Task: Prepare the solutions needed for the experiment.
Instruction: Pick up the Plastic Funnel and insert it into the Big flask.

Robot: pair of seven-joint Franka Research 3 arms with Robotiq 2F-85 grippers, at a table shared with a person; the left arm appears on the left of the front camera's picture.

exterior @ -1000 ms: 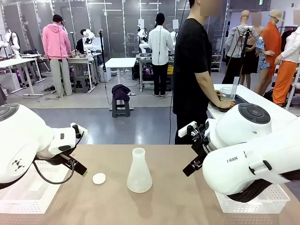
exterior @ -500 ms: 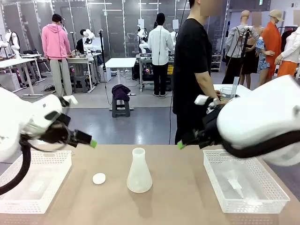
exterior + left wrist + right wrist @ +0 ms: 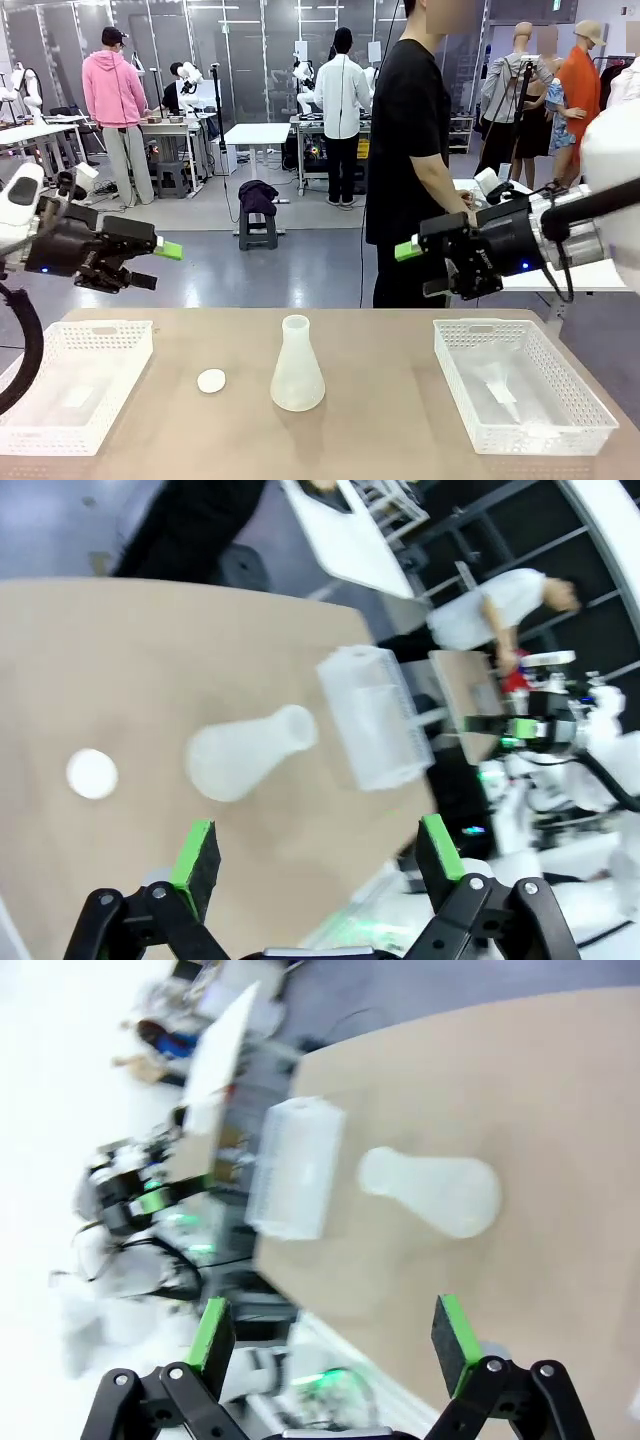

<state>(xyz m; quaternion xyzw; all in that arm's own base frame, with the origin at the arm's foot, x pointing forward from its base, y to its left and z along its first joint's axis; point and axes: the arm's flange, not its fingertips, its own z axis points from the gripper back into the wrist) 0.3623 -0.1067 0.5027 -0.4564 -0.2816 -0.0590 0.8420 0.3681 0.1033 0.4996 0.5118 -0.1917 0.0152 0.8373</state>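
On tan table (image 3: 390,425): flask (image 3: 297,365), white stopper (image 3: 211,380); left claw (image 3: 315,852), right claw (image 3: 327,1332) both apart; person (image 3: 405,150) beyond.

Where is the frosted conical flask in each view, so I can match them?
Front view: flask upright, mid-picture, right of the white stopper.
Left wrist view: flask left of centre, sideways in the picture, stopper at its left.
Right wrist view: flask right of centre, sideways in the picture.
Shared landmark: the tan table beneath it.
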